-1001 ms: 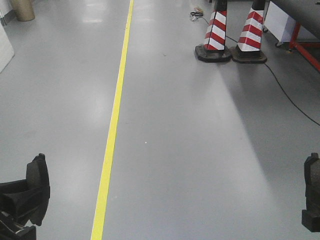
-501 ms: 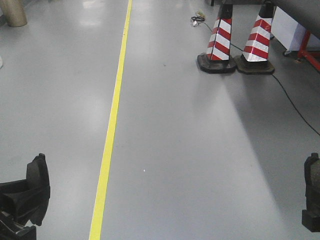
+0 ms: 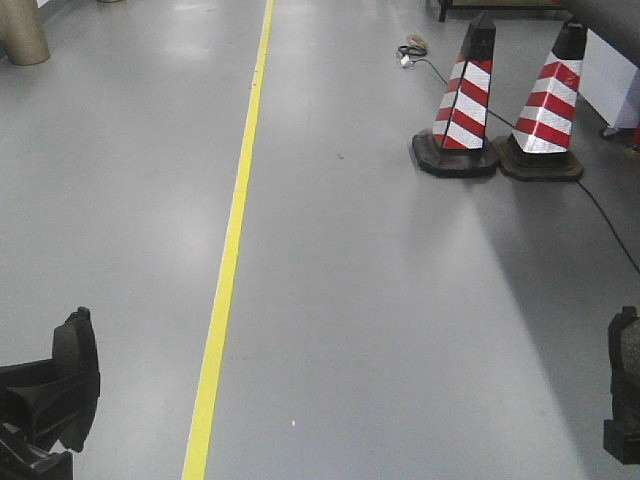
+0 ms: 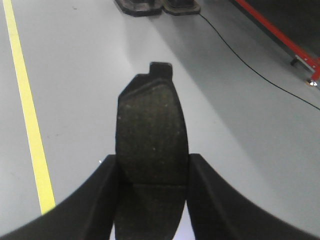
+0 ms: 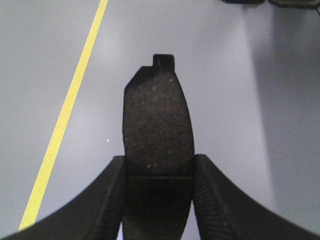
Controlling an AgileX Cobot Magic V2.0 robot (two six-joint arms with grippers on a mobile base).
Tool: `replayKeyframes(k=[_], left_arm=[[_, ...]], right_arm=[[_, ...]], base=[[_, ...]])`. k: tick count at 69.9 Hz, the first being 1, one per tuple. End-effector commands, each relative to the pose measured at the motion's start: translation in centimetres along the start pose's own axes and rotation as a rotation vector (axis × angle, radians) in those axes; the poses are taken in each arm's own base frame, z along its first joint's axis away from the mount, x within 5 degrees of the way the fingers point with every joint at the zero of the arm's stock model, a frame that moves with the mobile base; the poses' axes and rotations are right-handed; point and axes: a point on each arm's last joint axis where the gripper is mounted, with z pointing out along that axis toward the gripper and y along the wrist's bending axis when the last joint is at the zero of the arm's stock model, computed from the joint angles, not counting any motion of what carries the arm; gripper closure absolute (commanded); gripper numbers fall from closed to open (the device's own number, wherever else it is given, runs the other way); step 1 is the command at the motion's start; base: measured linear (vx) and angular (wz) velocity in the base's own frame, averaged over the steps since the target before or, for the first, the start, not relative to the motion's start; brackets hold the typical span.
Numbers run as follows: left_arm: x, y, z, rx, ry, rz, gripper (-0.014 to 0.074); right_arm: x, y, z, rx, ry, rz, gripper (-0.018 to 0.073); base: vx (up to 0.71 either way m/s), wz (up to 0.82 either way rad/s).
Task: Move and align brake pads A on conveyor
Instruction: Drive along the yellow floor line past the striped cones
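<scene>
Each gripper holds one brake pad A over the grey floor. In the left wrist view, a dark speckled pad with a cross groove stands clamped between the fingers of my left gripper. My right gripper is shut on a second pad in the same way. The front view shows the left pad edge-on at the bottom left and the right pad at the bottom right edge. The conveyor is out of view.
A yellow floor line runs away from me left of centre. Two red-and-white cones stand at the far right, with a black cable trailing past them. A red frame bar crosses the left wrist view's top right.
The whole floor scene has shifted: the cones have slid down and to the right in the front view. Both grippers keep the same pose and hold on their pads.
</scene>
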Motion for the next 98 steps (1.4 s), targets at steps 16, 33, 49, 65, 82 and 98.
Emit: replayKeyframes(k=[16,33,49,65,82,98], left_arm=[[-1.62,-0.52,-0.48,0.038,-0.109,0.002,0.0458],[-1.62,-0.52,-0.48,0.038,-0.109,0.002,0.0458],[-1.62,-0.52,-0.48,0.038,-0.109,0.002,0.0458],[-1.62,-0.52,-0.48,0.038,-0.109,0.002,0.0458],[-1.62,-0.52,-0.48,0.038,-0.109,0.002,0.0458],[-1.62,-0.52,-0.48,0.038,-0.109,0.002,0.0458]], right_arm=[[-1.61,-0.05,-0.52,0.004,-0.108,-0.014,0.0515],[-1.61,-0.05,-0.53,0.004,-0.109,-0.014,0.0515],[-1.56,-0.05,-0.52,0.005,-0.103,-0.014,0.0515],[-1.56,-0.05,-0.52,0.005,-0.103,-0.014,0.0515],[-1.56,-0.05,-0.52,0.005,-0.103,-0.014,0.0515],[-1.56,-0.05,-0.52,0.005,-0.103,-0.014,0.0515]], base=[[0.55,0.01],[0.54,0.00],[0.54,0.01],[0.53,0.02],[0.50,0.02],[0.50,-0.02]])
